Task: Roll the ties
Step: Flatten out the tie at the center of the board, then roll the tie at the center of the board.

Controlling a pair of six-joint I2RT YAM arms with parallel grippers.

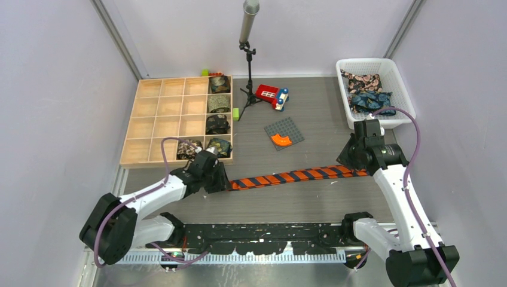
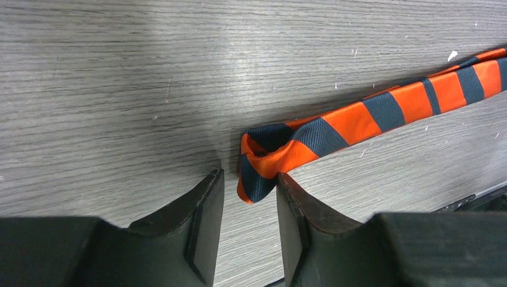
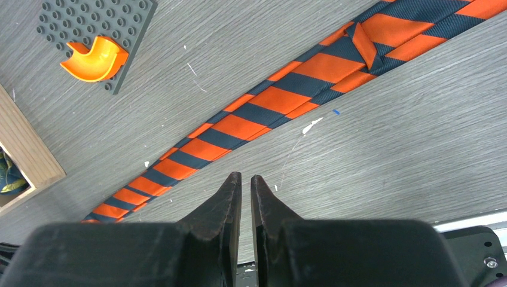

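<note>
From the overhead view, five ties already sit rolled in the cells of the pale wooden divided tray, just beyond the left gripper. The long orange-and-black striped fabric tie lies flat on the grey wood-grain table. It stretches from the left gripper's fingertips across to the right gripper, which stands at its wide end. Behind the right gripper, a white plastic basket holds a few unrolled dark patterned ties. I judge the job a good way along: one tie is barely begun and the basket's ties are yet to be rolled.

At the left wrist, the left gripper has its jaws apart. The striped tie's narrow end is folded back on itself into a first small loop, and that loop sits right at the mouth of the gap. It looks loose there, not pinched.

At the right wrist, the right gripper has its jaws drawn almost together, with only a slit between them and nothing in it. The striped tie runs slantwise just ahead of the tips, apart from them.
</note>
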